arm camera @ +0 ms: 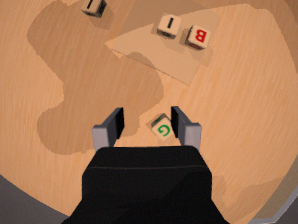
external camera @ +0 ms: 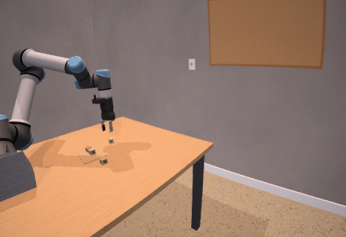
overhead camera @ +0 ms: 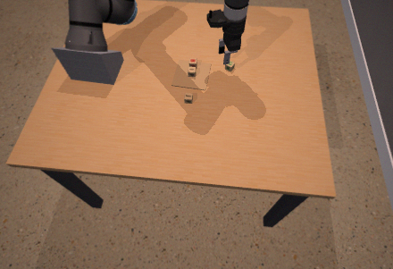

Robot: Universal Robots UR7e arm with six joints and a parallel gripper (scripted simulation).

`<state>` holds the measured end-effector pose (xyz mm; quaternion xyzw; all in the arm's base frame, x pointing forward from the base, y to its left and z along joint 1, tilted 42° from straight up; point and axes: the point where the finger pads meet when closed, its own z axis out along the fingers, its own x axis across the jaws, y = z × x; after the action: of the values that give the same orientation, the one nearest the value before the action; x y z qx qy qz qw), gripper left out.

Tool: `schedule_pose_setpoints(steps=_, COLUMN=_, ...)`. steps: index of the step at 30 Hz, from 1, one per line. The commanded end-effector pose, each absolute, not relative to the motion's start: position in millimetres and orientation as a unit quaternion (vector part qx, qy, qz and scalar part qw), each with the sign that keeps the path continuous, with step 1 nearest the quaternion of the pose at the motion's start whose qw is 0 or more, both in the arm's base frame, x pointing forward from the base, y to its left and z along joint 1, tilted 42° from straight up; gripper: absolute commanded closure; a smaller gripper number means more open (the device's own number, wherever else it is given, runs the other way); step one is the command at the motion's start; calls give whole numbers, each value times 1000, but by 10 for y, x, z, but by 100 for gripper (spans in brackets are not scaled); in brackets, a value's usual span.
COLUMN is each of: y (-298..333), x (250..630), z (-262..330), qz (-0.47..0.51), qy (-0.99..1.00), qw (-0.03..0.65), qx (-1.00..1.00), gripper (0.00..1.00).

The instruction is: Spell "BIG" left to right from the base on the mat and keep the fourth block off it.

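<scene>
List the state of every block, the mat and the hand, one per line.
Hand: open, empty, above the G block.
G block: on the table, off the mat, letter up, untouched.
B block: flat on the mat, letter up.
I block: flat on the mat beside B.
Fourth block: on the table, off the mat.
Mat: flat on the table.

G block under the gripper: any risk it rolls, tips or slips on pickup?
Rolling seems unlikely: the G block is a cube lying flat on the table. Its flat sides should suit the open gripper, whose fingers look wider than it. It appears turned relative to the fingers, so it may twist on closing.
</scene>
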<state>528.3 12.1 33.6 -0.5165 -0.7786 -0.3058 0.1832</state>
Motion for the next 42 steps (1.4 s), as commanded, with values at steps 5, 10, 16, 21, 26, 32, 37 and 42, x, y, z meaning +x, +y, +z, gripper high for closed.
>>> schedule_pose_setpoints(steps=5, y=195, x=5339, z=385, qz=-286, qy=-722, qw=214, qx=-593, gripper=0)
schedule_pose_setpoints(steps=10, y=231, x=5367, z=410, qz=-275, qy=-691, qw=228, qx=-628, gripper=0)
schedule_pose_setpoints(steps=16, y=268, x=5398, z=436, qz=-264, qy=-659, qw=242, qx=-661, gripper=0)
schedule_pose_setpoints(steps=21, y=298, x=5425, z=458, qz=-254, qy=-631, qw=253, qx=-688, gripper=0)
schedule_pose_setpoints(steps=26, y=332, x=5456, z=482, qz=-242, qy=-600, qw=264, qx=-716, gripper=0)
schedule_pose_setpoints(steps=32, y=366, x=5491, z=506, qz=-230, qy=-566, qw=275, qx=-743, gripper=0)
schedule_pose_setpoints(steps=37, y=381, x=5506, z=516, qz=-224, qy=-551, qw=280, qx=-753, gripper=0)
schedule_pose_setpoints(steps=42, y=401, x=5527, z=530, qz=-217, qy=-530, qw=286, qx=-768, gripper=0)
